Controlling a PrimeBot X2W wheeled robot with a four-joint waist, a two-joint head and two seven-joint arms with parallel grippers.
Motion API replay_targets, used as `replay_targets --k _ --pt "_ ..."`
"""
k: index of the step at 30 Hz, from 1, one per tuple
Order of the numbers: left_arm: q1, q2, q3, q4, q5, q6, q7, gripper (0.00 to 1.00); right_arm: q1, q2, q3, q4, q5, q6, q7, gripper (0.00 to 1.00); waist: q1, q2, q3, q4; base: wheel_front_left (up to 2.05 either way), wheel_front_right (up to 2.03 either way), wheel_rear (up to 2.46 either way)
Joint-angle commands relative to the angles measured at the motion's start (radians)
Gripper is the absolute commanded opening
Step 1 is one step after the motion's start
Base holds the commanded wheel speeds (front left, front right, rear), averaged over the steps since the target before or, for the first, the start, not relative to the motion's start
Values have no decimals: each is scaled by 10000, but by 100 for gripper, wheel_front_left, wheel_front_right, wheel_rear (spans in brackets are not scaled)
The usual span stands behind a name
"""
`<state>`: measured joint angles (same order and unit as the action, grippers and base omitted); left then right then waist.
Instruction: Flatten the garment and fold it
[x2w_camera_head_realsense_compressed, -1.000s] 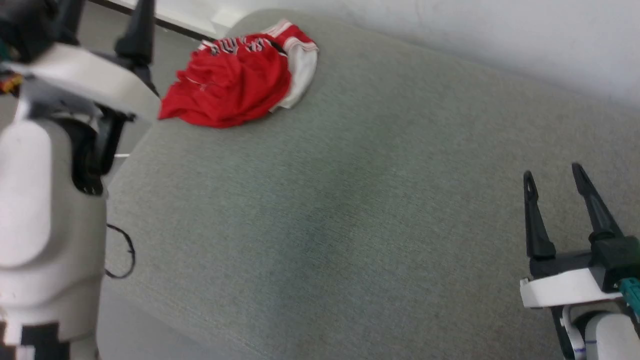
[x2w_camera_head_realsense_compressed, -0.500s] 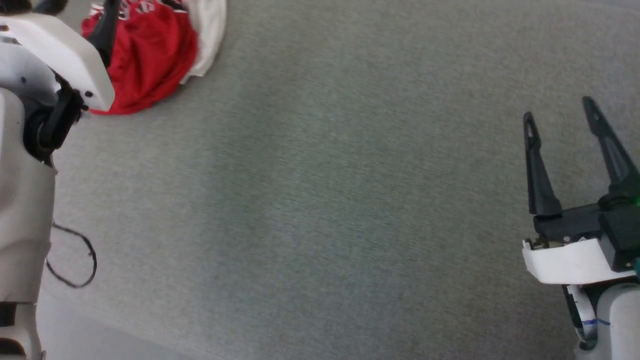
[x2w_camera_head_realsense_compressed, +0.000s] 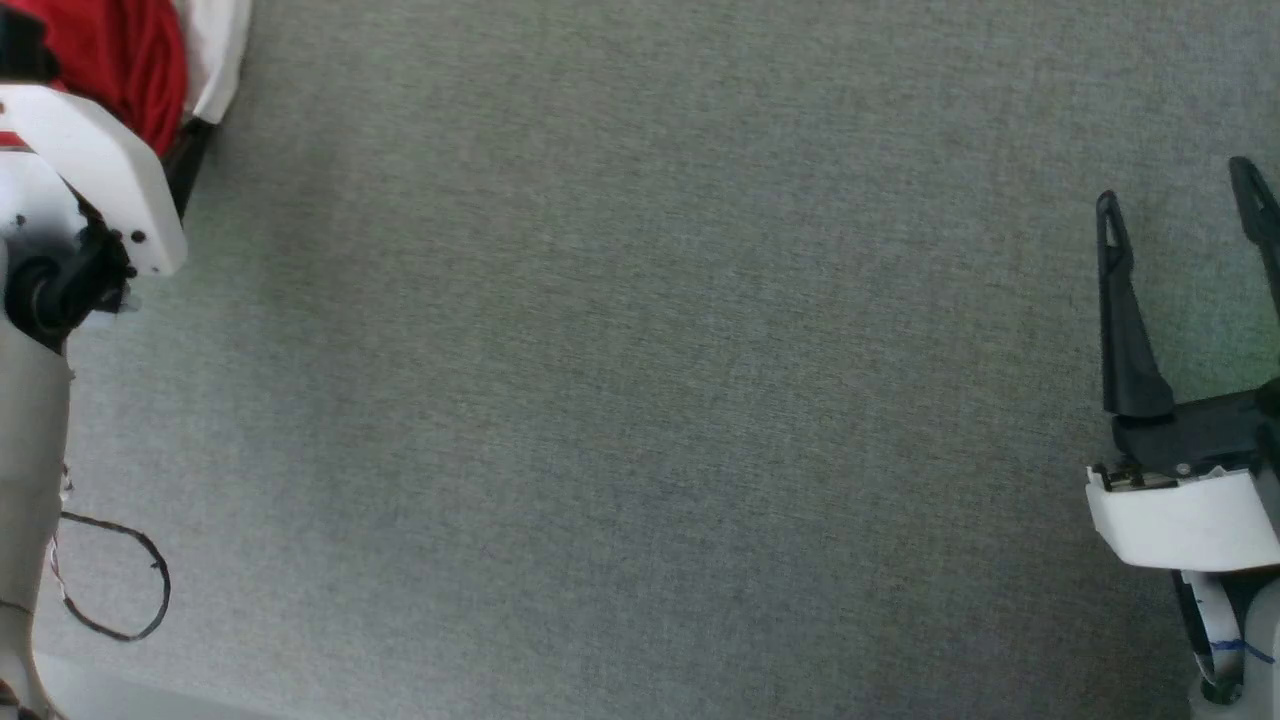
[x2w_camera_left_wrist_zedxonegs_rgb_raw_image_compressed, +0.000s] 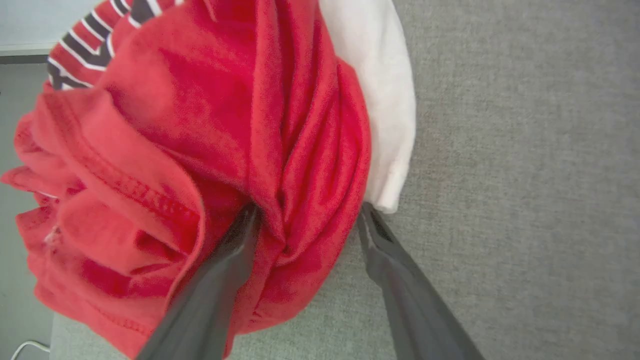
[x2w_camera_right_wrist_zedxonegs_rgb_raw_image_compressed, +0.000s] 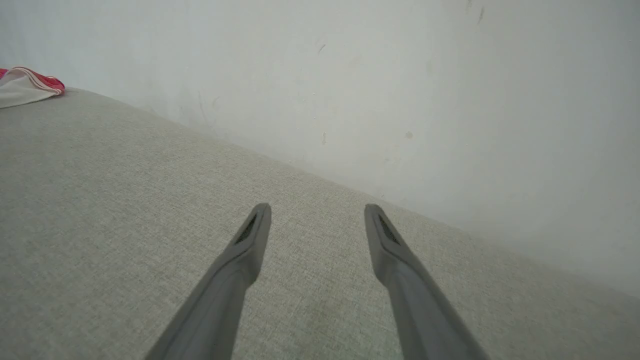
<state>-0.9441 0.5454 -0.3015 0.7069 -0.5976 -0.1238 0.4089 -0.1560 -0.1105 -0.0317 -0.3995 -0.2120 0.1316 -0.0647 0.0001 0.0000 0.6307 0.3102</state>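
Surface: grey fabric top (x2w_camera_head_realsense_compressed: 640, 400).
Garment (x2w_camera_left_wrist_zedxonegs_rgb_raw_image_compressed: 200, 125): bunched at 11 o'clock in head view.
Left gripper (x2w_camera_left_wrist_zedxonegs_rgb_raw_image_compressed: 307, 210): fingers apart — red folds between them.
Right gripper (x2w_camera_head_realsense_compressed: 1172, 185): spread, 3 o'clock — over bare fabric.

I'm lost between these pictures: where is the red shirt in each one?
Head view: shirt in the top left corner.
Left wrist view: shirt across the left and middle, close up.
Right wrist view: a bit of it at the left edge, near the top.
Shared landmark: the grey fabric under it.
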Motion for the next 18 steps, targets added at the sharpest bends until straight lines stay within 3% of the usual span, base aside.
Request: replay_targets --k 1,3,4,5,6,11,18 --pt "-195 56 -45 199 112 31 -162 100 -111 -64 -57 -128 -48 -9 31 100 -1 0 403 -318 0 0 0" --pt "-247 94 -130 426 255 58 -346 100 -118 -102 -105 -219 -52 -9 67 100 -1 0 474 -338 0 0 0" --pt "-283 92 -135 538 280 57 -488 22 -128 -116 -127 -260 -50 -9 82 100 -1 0 503 -340 0 0 0" --pt "-283 92 -135 538 280 57 -488 22 -128 -116 -127 -260 -50 -9 82 100 -1 0 503 -340 0 0 0" --pt "-314 69 -148 635 292 52 -623 0 -139 -122 -144 -291 -51 -9 95 100 -1 0 520 -337 0 0 0" --pt "-429 0 -239 1009 195 8 -884 0 -175 -66 -149 -241 -40 -9 37 100 -1 0 306 -289 0 0 0" --pt "-620 383 -331 1086 -39 -47 -1094 0 -170 195 -88 366 171 -9 -406 100 -1 0 -605 -276 0 0 0"
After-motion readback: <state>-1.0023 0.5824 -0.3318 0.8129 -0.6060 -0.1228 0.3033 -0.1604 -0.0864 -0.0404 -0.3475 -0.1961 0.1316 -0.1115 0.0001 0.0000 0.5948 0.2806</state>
